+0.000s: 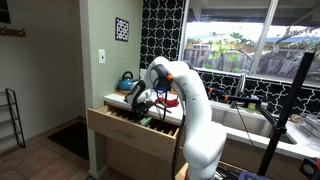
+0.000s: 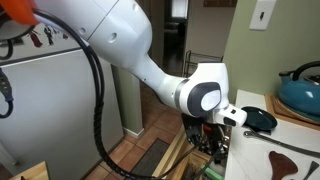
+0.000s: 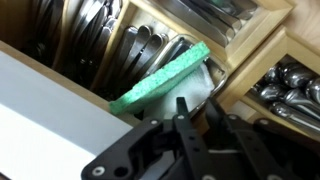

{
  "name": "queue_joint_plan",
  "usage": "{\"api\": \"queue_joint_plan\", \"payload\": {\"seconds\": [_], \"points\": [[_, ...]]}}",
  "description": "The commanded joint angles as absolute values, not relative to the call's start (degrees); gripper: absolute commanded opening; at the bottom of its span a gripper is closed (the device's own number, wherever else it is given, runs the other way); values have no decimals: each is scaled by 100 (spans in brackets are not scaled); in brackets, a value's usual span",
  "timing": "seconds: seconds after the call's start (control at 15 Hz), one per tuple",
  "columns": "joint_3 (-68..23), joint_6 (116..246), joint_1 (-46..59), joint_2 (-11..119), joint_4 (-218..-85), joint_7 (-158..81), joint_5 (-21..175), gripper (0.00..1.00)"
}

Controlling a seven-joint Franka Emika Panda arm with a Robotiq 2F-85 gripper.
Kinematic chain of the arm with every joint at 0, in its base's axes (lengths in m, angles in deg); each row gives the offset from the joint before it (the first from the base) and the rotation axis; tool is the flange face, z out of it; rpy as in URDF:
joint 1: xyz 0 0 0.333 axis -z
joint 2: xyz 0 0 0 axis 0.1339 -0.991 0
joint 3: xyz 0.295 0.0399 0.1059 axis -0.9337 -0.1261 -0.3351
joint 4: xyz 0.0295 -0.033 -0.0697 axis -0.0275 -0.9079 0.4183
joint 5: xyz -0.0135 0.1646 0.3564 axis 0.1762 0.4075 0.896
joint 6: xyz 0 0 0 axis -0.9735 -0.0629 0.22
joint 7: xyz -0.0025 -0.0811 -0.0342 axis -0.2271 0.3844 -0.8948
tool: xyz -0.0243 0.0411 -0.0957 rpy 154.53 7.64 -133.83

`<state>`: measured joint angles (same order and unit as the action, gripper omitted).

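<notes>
A kitchen: a wide window [image 1: 250, 40] fills the upper right of an exterior view, and a tabletop [image 1: 118, 98] at middle left carries one teal kettle [image 1: 126, 80]. Below it one wooden drawer [image 1: 120, 122] stands pulled out, which is why the arm bends down into it. The tool [image 3: 198, 118] enters from the bottom centre of the wrist view and hangs just below the right half of one green sponge [image 3: 160, 78]. Its jaws look drawn near each other, yet I cannot tell whether they grip anything. The sponge stands on edge, slanting from centre left to upper right, probably wedged against a divider [image 3: 235, 75] that keeps it from lying flat. Several compartments show in part; the cutlery [image 3: 80, 40] is packed too tightly to count.
</notes>
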<state>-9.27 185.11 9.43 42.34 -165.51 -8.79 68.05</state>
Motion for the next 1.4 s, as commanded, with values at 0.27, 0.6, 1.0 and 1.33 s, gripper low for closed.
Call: {"api": "queue_joint_plan", "payload": {"seconds": [0.27,0.6,1.0,1.33], "points": [[-797,17781,862,4724,-16970,-1170,6074,0],[-878,17762,983,4811,-17178,-2042,5415,0],[-957,18181,968,4748,-17291,-2713,4689,0],[-1030,18576,941,4731,-17479,-2794,4297,0]]}}
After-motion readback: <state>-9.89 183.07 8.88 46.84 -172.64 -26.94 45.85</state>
